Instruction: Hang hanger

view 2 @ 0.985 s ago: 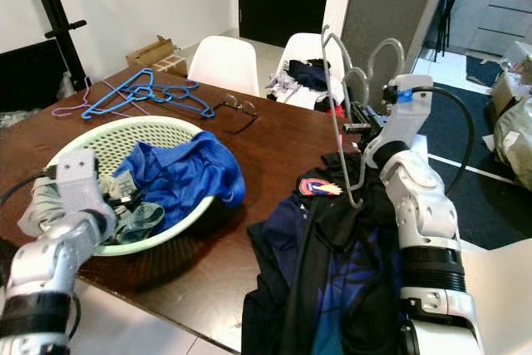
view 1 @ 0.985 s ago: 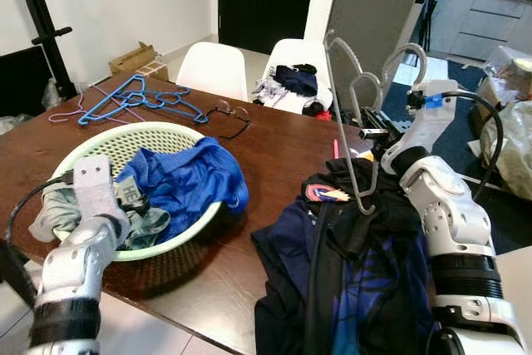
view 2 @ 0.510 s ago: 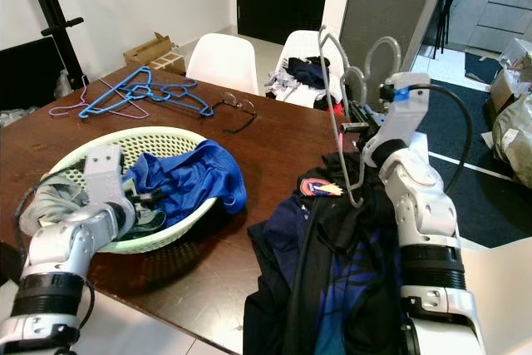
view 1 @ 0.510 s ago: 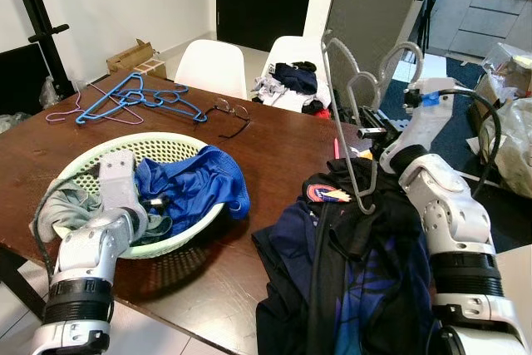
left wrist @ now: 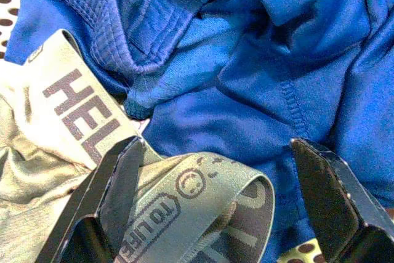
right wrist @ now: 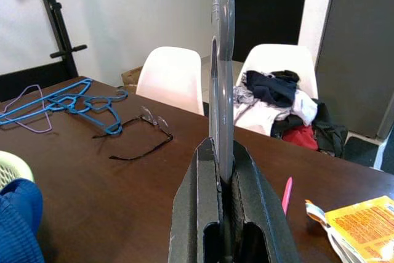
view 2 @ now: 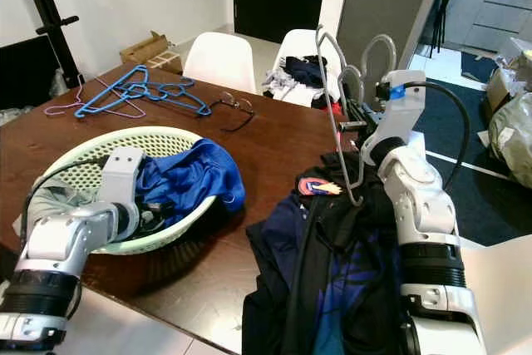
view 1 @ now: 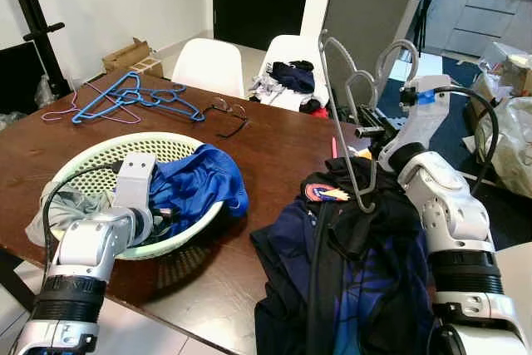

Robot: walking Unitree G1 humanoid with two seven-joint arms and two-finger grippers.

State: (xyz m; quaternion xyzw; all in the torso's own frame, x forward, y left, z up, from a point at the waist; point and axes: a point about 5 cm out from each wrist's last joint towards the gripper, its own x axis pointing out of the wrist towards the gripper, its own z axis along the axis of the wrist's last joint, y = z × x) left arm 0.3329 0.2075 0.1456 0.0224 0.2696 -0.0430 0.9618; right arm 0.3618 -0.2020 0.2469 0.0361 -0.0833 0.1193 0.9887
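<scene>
My right gripper (view 1: 367, 132) is raised over the right side of the table, shut on a grey hanger (right wrist: 221, 60). The hanger's grey loops stand up side by side. Dark clothes (view 1: 353, 272) lie below it and pile over the table's edge. My left gripper (left wrist: 215, 214) is down in the pale green basket (view 1: 87, 150), open. Its fingers (left wrist: 104, 198) straddle a grey-green waistband (left wrist: 197, 189) lying against a blue garment (view 1: 201, 182). More blue hangers (view 1: 133, 93) lie at the table's far left.
A pair of glasses (view 1: 229, 114) lies mid-table. Two white chairs (view 1: 208, 64) stand behind, one heaped with clothes (view 1: 287, 85). A black stand pole (view 1: 29, 14) rises at the far left. A pink pen (right wrist: 286, 194) and an orange packet (right wrist: 360, 223) lie near my right gripper.
My left arm has moved to the right and deeper into the basket, up to the blue garment. The right arm still holds the hanger in the same place.
</scene>
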